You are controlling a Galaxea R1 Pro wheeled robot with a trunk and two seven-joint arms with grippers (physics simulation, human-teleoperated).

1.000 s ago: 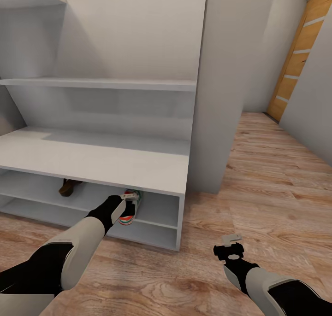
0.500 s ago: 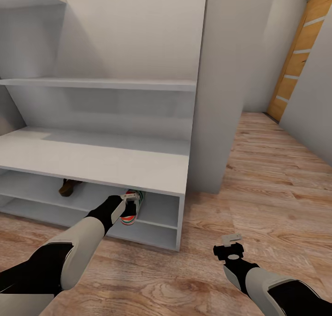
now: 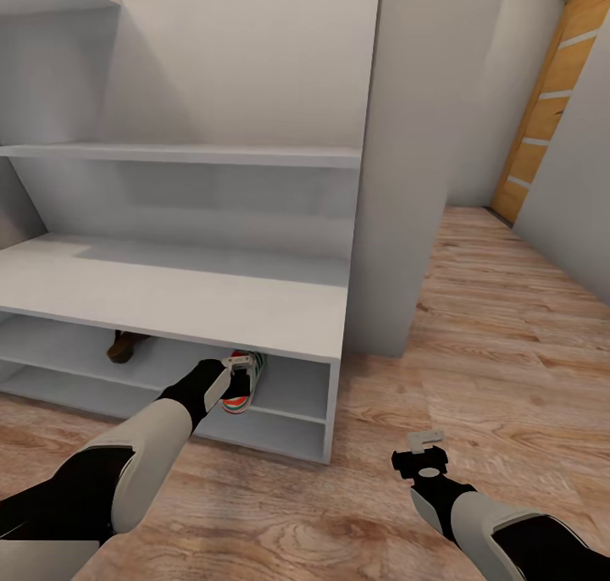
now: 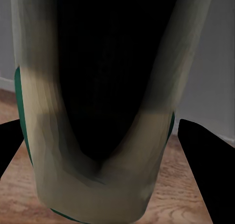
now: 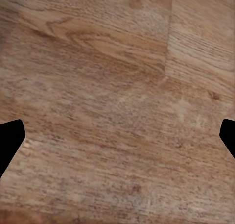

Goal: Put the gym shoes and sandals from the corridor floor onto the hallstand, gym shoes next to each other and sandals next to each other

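One gym shoe, white with green and red, sits heel-out at the right end of the hallstand's upper open compartment. My left gripper is at its heel and shut on it. In the left wrist view the shoe sits between the two dark fingers, its dark opening facing the camera. A brown sandal lies further left in the same compartment, partly hidden under the bench top. My right gripper hangs open over the corridor floor, to the right of the hallstand, with bare planks under it.
A grey wall column stands just right of the hallstand. A wooden door is at the far right down the corridor. A floating shelf runs above the bench top.
The gym shoe and my left gripper have barely moved. The right arm has stayed where it was.
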